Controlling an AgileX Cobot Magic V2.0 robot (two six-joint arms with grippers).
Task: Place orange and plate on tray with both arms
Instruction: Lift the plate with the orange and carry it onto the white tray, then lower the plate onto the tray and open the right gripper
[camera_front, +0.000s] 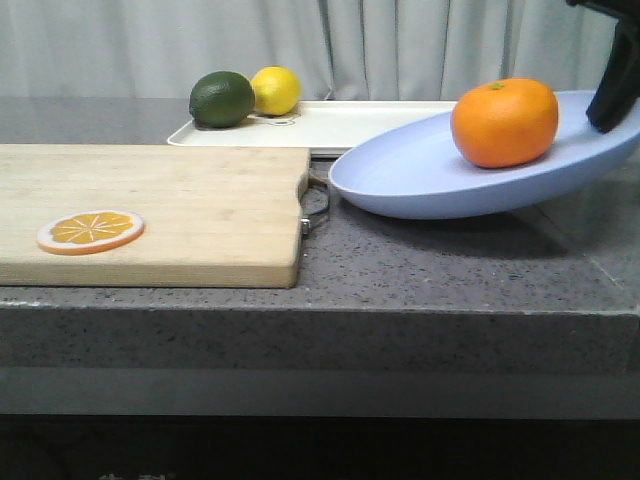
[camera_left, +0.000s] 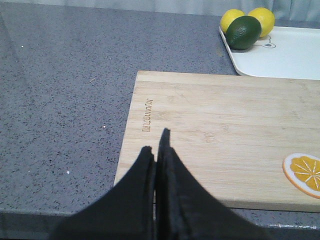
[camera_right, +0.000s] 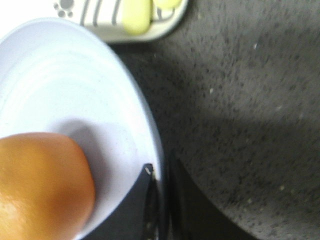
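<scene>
Right gripper (camera_right: 160, 200) pinches the tilted plate's (camera_front: 420, 180) rim, orange (camera_front: 504, 122) aboard; left gripper (camera_left: 157, 150) pressed together

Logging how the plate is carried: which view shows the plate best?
The front view: most of the plate shows, tilted and lifted off the counter, with the orange on it. The right wrist view shows only part of it, blurred, the right gripper clamping its rim. The left wrist view misses it.
</scene>
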